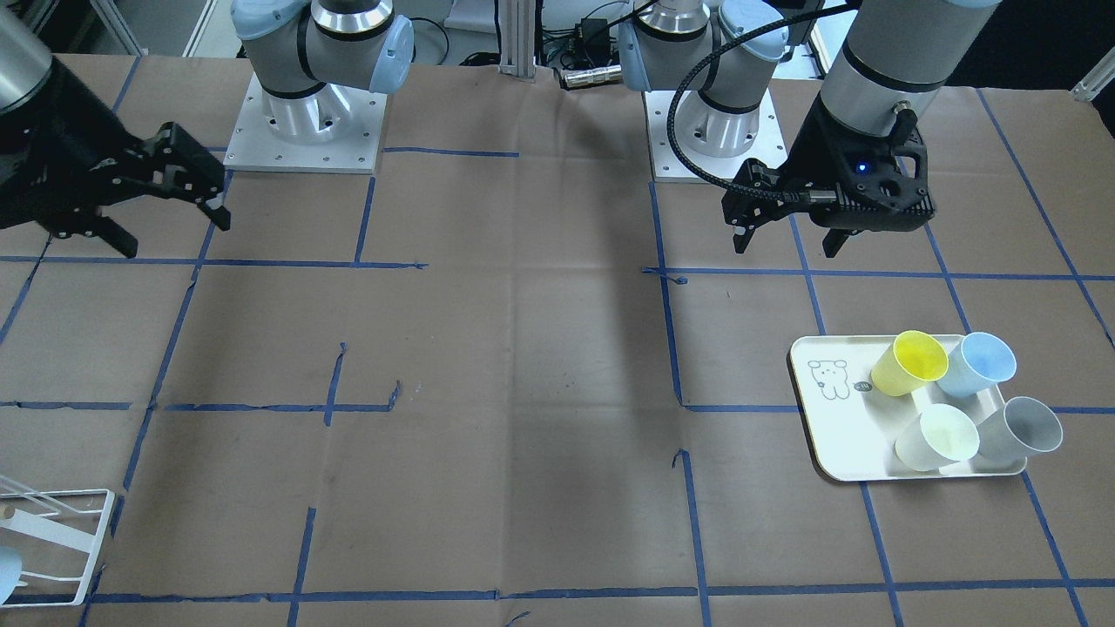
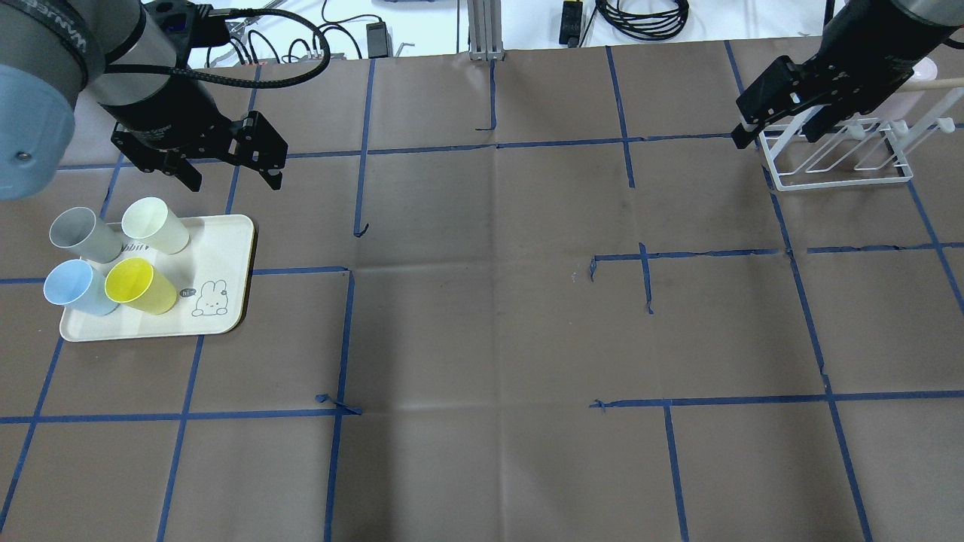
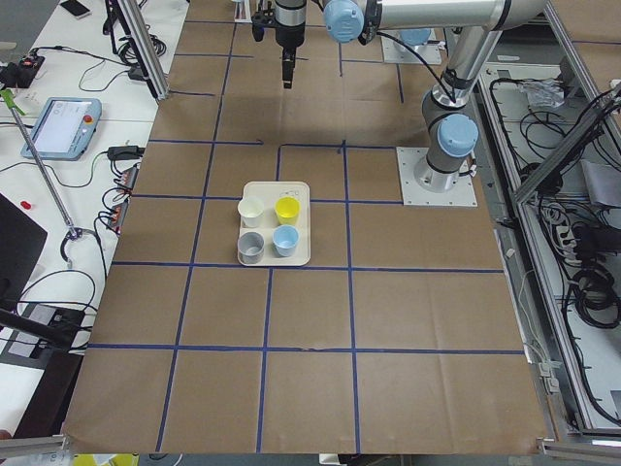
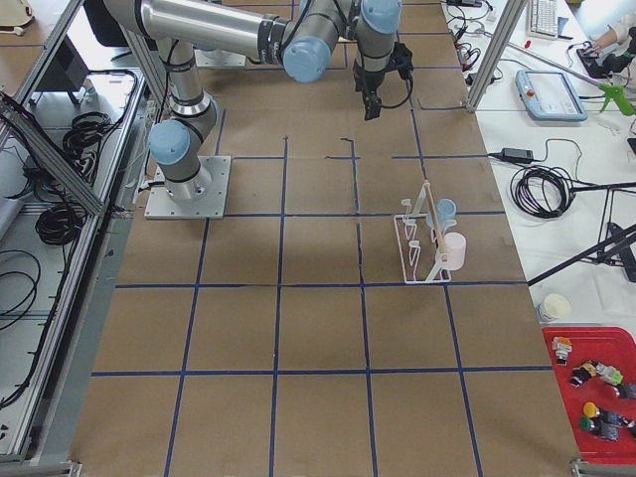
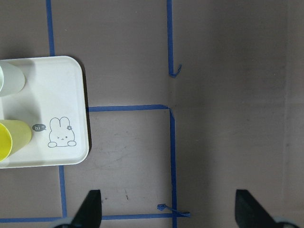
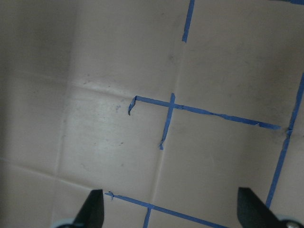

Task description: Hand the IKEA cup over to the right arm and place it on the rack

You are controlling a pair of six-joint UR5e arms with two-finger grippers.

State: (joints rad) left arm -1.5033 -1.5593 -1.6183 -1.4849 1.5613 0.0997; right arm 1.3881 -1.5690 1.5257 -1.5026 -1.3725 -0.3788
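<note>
The table (image 2: 489, 316) is covered in matte brown paper, creased in squares and marked with a grid of blue tape. On the robot's left side lies a smooth cream tray (image 2: 226, 248), a rounded rectangle with a small animal drawn in one corner. Four plain tapered plastic cups stand on it in a two-by-two cluster, mouths up and long axes vertical: a grey cup (image 2: 75, 235) and a pale green cup (image 2: 154, 226) on the far side, a blue cup (image 2: 71, 288) and a yellow cup (image 2: 139, 286) on the near side. The left fingers (image 5: 90, 211) hang above bare paper just off the tray's near corner, pointing down, spread wide and empty, touching nothing. On the far right of the table stands the rack (image 2: 836, 169), a rectangular frame of thin white wire with slanted rods, its long side running across the table. A whitish hung cup (image 4: 454, 250) and a light-blue hung cup (image 4: 446, 209) sit at its outer side; how they are seated cannot be made out. The right fingers (image 6: 93, 211) hover well away from the rack, also wide apart and holding nothing, with only taped paper between them.
</note>
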